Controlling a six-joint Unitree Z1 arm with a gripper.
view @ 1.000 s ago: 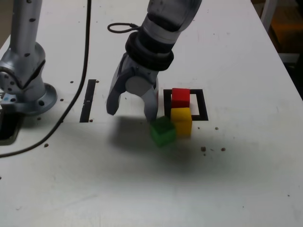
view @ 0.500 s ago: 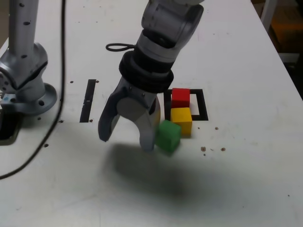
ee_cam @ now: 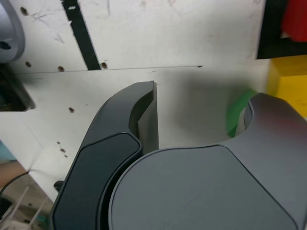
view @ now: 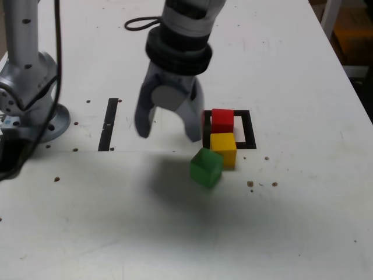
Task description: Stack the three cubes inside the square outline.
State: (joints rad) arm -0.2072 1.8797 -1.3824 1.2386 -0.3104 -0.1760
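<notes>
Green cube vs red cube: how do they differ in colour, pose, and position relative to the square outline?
Colour: the green cube is green, the red cube red.
Pose: the green cube sits turned at an angle; the red cube is roughly square to the outline.
Position: the green cube is outside the outline; the red cube is at it, covering part of its far edge.
Shared: both are plain solid-coloured cubes.

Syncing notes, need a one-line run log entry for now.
gripper: open, empty | red cube: inside black tape square | yellow cube: in front | green cube: outside | stack: none
</notes>
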